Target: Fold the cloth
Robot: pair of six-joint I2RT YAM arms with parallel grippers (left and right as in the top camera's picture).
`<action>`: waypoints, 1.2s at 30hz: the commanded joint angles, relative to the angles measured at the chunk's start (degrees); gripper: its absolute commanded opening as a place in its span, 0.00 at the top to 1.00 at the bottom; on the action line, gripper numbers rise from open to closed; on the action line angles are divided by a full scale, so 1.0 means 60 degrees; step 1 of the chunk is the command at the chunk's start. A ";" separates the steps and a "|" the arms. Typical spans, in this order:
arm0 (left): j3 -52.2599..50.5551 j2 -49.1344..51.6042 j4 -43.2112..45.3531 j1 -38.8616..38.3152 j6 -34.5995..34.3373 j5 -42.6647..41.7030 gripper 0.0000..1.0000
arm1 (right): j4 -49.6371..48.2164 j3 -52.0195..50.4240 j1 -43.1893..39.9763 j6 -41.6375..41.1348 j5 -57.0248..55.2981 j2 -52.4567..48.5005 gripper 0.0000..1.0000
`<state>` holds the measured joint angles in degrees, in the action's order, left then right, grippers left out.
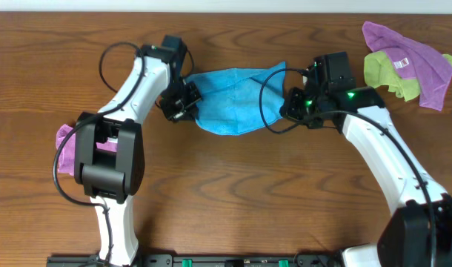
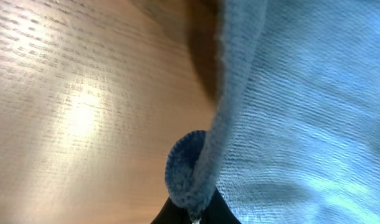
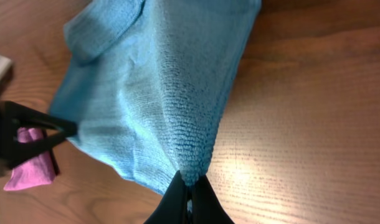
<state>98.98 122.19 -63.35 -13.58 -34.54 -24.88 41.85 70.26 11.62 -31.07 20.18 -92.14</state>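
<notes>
The sky-blue cloth (image 1: 233,100) is stretched between both grippers near the table's far middle, sagging in a loose band. My left gripper (image 1: 183,102) is shut on its left end; in the left wrist view the cloth (image 2: 289,112) bunches into a small roll where the black fingertips (image 2: 177,214) pinch it. My right gripper (image 1: 293,102) is shut on the right end; in the right wrist view the cloth (image 3: 159,93) narrows to a point between the fingertips (image 3: 205,208).
A purple cloth (image 1: 411,55) lying over a yellow-green cloth (image 1: 381,74) sits at the far right. A pink cloth (image 1: 65,137) shows beside the left arm, also seen as the pink cloth (image 3: 28,171). Wooden table (image 1: 248,200) all round.
</notes>
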 commanded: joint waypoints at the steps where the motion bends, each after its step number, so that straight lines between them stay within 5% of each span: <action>1: 0.0845 -0.0080 -0.0685 0.0011 0.0885 -0.0113 0.94 | 0.0317 0.0000 0.0073 -0.0022 0.0098 0.0324 0.99; 14: 0.1031 -0.0080 -0.2565 -0.0087 0.2055 -0.0401 0.94 | 0.2142 0.0000 0.0073 0.0193 -0.0113 0.0484 0.99; 36: 0.1031 -0.0080 -0.3708 -0.0368 0.2779 -0.0357 0.94 | 0.3118 0.0004 0.0076 0.0554 -0.0579 0.1195 0.99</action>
<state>104.47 122.15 -84.60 -15.57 -19.92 -26.85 60.34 70.26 11.62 -28.93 17.52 -85.45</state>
